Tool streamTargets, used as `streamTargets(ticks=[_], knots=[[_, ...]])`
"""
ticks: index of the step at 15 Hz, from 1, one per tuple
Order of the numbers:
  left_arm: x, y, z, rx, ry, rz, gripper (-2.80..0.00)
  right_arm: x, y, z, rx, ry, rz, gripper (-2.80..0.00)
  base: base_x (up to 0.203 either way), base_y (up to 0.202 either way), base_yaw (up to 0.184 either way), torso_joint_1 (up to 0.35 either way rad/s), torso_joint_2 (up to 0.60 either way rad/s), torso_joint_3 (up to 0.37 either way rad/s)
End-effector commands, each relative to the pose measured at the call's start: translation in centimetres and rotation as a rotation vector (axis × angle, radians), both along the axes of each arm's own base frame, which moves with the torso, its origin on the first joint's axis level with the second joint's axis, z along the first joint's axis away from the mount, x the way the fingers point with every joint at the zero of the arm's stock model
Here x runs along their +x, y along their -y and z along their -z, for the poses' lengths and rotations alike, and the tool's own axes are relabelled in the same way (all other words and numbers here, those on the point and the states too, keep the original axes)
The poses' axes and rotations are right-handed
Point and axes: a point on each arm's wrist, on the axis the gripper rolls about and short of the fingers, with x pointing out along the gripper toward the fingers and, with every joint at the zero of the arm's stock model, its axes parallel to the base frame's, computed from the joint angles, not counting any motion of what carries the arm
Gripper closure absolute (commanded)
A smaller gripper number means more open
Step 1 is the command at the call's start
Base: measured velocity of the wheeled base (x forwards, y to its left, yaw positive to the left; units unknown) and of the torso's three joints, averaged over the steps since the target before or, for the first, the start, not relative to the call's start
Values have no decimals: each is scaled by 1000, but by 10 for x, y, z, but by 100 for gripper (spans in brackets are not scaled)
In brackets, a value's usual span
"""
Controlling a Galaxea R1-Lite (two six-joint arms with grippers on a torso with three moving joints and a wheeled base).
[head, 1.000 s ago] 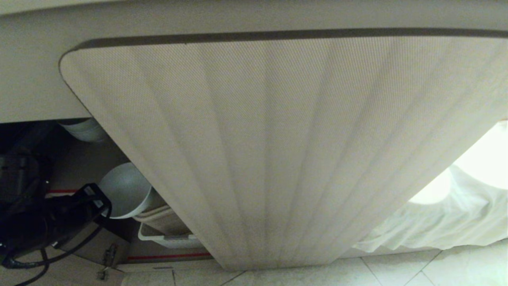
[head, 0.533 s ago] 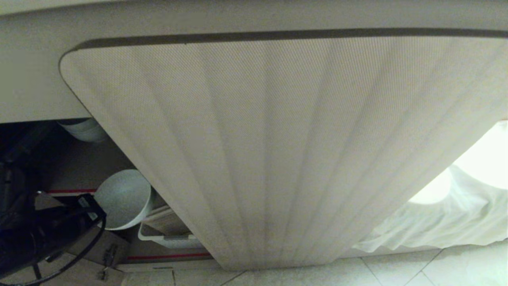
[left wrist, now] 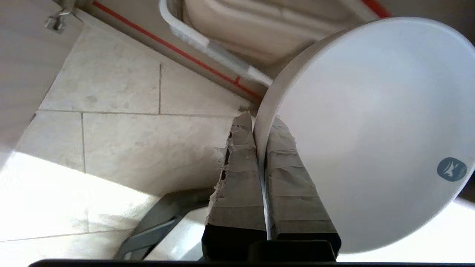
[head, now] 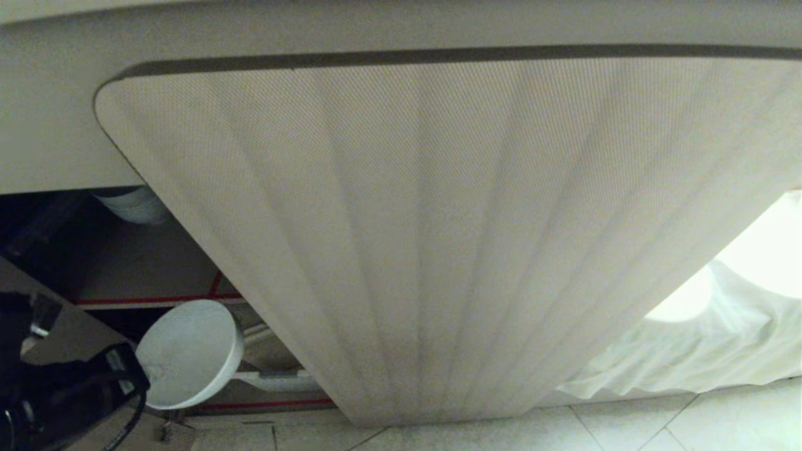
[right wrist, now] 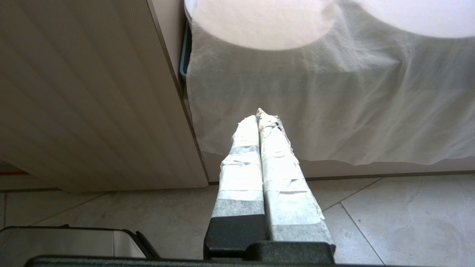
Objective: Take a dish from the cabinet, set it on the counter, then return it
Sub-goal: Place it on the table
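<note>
Now the dish [head: 188, 351] hangs tilted on edge in front of the cabinet's [head: 407, 238] open left bay, its hollow facing out, clear of the shelves. Its rim is pinched between the taped fingers [left wrist: 237, 167] of the left end effector [left wrist: 258, 124], one finger inside the rim and one outside; a small blue mark sits on the white inner surface near the rim. Relative to the dish, the left end effector [head: 116, 369] comes in from the lower left in the head view. Just behind the dish lies a white basket [head: 276, 377] holding beige trays, on the bottom shelf with its red strip [head: 263, 405]. Above the dish, another brown shelf [head: 144, 275] with a red edge runs across, and higher still white bowls [head: 131, 203] show under the worktop [head: 62, 125] edge. Right of the dish the ribbed beige door fills most of the view. Beyond the door hangs a white cloth [head: 689, 351]. The right end effector [right wrist: 259, 115] points at that cloth above the tiled floor [right wrist: 371, 222], its taped fingers pressed together on nothing.
</note>
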Motion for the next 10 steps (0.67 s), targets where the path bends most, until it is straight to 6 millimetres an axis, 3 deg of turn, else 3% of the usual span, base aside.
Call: streamTargets(ticks=[1, 10], knots=[[-14, 0, -6, -8, 34, 42, 0, 0, 0, 0, 0, 0, 0, 0, 0, 0, 0, 0, 0, 0], [-64, 0, -4, 14, -35, 243, 0, 0, 0, 0, 0, 0, 0, 0, 0, 0, 0, 0, 0, 0]])
